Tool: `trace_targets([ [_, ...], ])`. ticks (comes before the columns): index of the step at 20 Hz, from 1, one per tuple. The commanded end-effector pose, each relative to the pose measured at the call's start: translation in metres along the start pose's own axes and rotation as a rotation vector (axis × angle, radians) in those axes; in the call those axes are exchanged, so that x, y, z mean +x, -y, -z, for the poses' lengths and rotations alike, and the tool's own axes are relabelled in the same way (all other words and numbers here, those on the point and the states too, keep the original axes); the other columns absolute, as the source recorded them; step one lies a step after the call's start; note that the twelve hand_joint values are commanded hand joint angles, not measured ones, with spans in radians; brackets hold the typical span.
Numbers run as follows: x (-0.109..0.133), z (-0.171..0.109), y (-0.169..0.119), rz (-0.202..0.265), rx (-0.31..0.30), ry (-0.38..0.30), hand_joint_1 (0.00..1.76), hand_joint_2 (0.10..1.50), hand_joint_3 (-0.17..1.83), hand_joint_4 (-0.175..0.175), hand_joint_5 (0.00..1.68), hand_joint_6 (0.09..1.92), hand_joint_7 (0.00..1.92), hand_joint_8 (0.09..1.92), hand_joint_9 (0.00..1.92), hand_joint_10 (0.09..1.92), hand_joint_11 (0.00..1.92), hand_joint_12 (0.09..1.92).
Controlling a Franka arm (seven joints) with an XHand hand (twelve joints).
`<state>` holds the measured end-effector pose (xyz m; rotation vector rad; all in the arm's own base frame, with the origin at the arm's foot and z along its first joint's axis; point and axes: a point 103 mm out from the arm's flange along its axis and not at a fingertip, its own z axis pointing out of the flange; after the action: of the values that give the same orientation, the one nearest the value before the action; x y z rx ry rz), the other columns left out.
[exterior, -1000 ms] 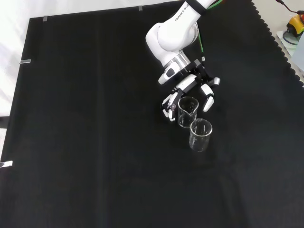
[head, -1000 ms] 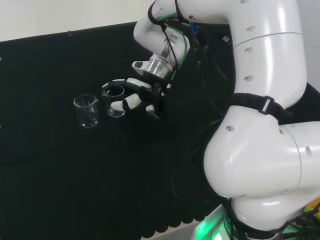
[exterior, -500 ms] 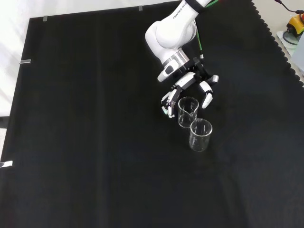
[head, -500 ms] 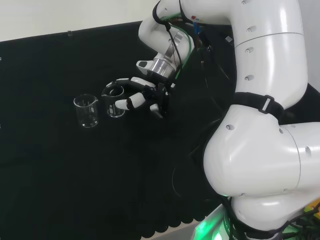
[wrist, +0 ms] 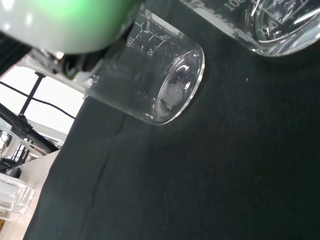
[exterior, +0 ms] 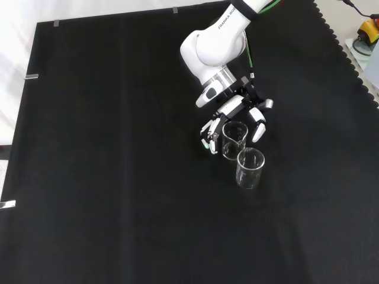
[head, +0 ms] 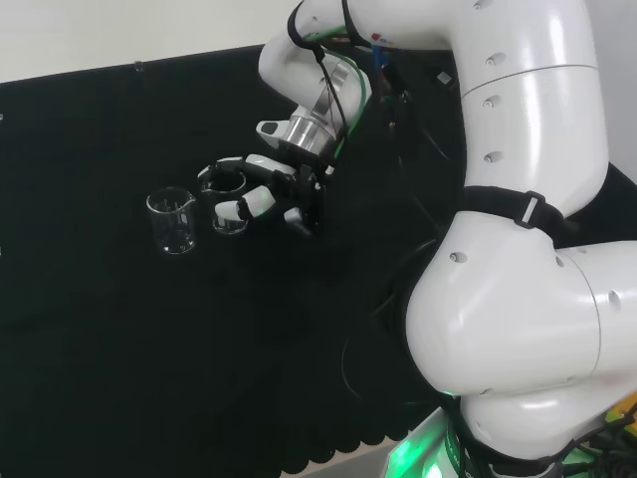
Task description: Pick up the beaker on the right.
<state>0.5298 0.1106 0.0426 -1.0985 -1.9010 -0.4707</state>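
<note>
1. Standing nearest in the front view: second beaker, just beside the target, possibly touching. Risk: fingers closing or lifting could knock it over.
2. Target beaker behind it on the table, upright, long axis vertical, mouth up.
3. Hand partly open, fingers curved either side of the target beaker; whether they touch the glass, cannot tell. Glass could slip.
</note>
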Motion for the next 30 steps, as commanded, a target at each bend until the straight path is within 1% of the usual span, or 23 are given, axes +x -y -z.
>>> trace_targets([
  [1, 0.001, 0.0, -0.002, -0.001, -0.005, 0.004, 0.94, 0.31, 1.07, -0.045, 0.36, 0.6, 0.48, 0.7, 0.51, 0.61, 0.0, 1.28],
  [7, 0.0, -0.003, -0.004, -0.008, 0.002, 0.009, 0.98, 0.31, 1.07, -0.037, 0.37, 0.73, 0.53, 0.7, 0.55, 0.61, 0.0, 1.31],
  [9, -0.007, 0.007, 0.005, -0.008, -0.004, 0.005, 0.99, 0.31, 1.08, -0.036, 0.37, 0.78, 0.54, 0.71, 0.57, 0.61, 0.0, 1.32],
  [11, -0.007, 0.006, 0.005, -0.014, -0.003, 0.014, 1.01, 0.31, 1.09, -0.033, 0.39, 0.86, 0.56, 0.71, 0.58, 0.6, 0.0, 1.33],
  [14, -0.004, -0.002, -0.002, -0.025, -0.011, 0.022, 1.05, 0.33, 1.1, -0.024, 0.48, 1.0, 0.61, 0.72, 0.62, 0.61, 0.02, 1.33],
  [15, -0.003, -0.006, -0.006, -0.028, -0.017, 0.025, 1.06, 0.34, 1.1, -0.02, 0.52, 1.04, 0.64, 0.72, 0.63, 0.61, 0.04, 1.33],
  [17, -0.003, -0.006, -0.005, -0.026, -0.03, 0.026, 1.08, 0.36, 1.1, -0.01, 0.6, 1.09, 0.7, 0.73, 0.68, 0.61, 0.08, 1.33],
  [19, -0.003, -0.005, -0.003, -0.029, -0.037, 0.03, 1.1, 0.37, 1.1, -0.006, 0.65, 1.11, 0.75, 0.74, 0.72, 0.61, 0.12, 1.32],
  [21, -0.01, 0.007, 0.007, -0.025, -0.047, 0.014, 1.1, 0.37, 1.11, -0.007, 0.66, 1.12, 0.77, 0.74, 0.74, 0.61, 0.14, 1.32],
  [23, -0.012, 0.01, 0.01, -0.025, -0.047, 0.017, 1.1, 0.37, 1.11, -0.009, 0.66, 1.13, 0.78, 0.74, 0.74, 0.6, 0.15, 1.32],
  [26, -0.008, 0.007, 0.008, -0.031, -0.051, 0.028, 1.1, 0.37, 1.12, -0.012, 0.66, 1.14, 0.78, 0.74, 0.75, 0.6, 0.16, 1.31],
  [28, -0.004, 0.002, 0.004, -0.036, -0.067, 0.037, 1.1, 0.37, 1.11, -0.009, 0.71, 1.14, 0.81, 0.74, 0.76, 0.59, 0.17, 1.31],
  [29, -0.002, 0.0, 0.002, -0.04, -0.08, 0.041, 1.1, 0.38, 1.11, -0.011, 0.76, 1.14, 0.85, 0.76, 0.8, 0.59, 0.21, 1.3],
  [30, -0.001, -0.001, 0.001, -0.043, -0.094, 0.049, 1.1, 0.47, 1.03, 0.023, 0.89, 1.12, 0.92, 0.77, 0.84, 0.59, 0.26, 1.29],
])
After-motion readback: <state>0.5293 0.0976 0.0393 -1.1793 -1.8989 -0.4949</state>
